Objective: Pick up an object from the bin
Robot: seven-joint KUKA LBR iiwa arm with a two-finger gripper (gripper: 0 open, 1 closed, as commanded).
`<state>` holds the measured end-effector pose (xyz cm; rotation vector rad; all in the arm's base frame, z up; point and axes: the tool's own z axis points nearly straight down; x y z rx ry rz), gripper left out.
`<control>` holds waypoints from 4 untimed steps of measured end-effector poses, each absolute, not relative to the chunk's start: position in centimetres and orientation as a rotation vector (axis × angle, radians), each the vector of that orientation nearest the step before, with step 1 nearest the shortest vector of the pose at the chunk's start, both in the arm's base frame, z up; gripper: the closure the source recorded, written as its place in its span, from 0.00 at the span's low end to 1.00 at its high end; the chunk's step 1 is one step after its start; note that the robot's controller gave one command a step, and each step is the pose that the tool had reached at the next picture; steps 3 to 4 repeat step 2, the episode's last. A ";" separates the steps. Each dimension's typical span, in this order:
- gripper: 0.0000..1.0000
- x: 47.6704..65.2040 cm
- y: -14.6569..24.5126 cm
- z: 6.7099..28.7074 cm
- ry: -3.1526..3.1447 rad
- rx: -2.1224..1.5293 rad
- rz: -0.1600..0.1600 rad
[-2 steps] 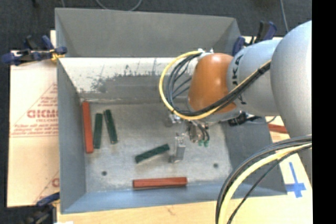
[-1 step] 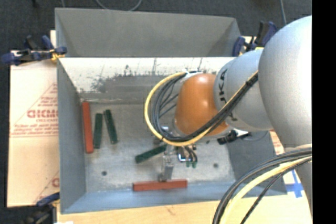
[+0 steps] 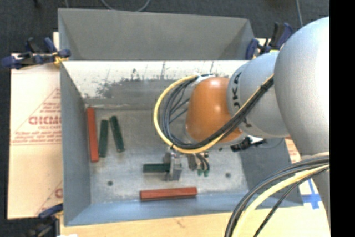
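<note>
Grey bin, few things on floor. Arm's orange cover hangs centre-right. Gripper low, at right end of short dark green block (mid-floor, lying crosswise). Jaw state: cannot tell. Long red-brown bar near, by front wall. Advice: centre across block's narrow width, clear of bar, clamp before lifting.

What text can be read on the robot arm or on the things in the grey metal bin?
"KA": black letters running along the grey arm casing, beside the orange cover; the rest of the word is hidden.
No text can be read on the long red-orange bar at the left, the red-orange bar at the front or the dark green bars.
</note>
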<state>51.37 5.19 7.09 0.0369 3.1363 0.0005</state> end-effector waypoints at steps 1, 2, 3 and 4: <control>1.00 54.9 0.2 7.1 3.092 -0.525 -0.005; 1.00 54.9 0.8 20.1 3.098 -0.445 -0.004; 1.00 54.9 0.8 20.1 3.098 -0.445 -0.004; 1.00 54.9 0.8 20.1 3.098 -0.445 -0.004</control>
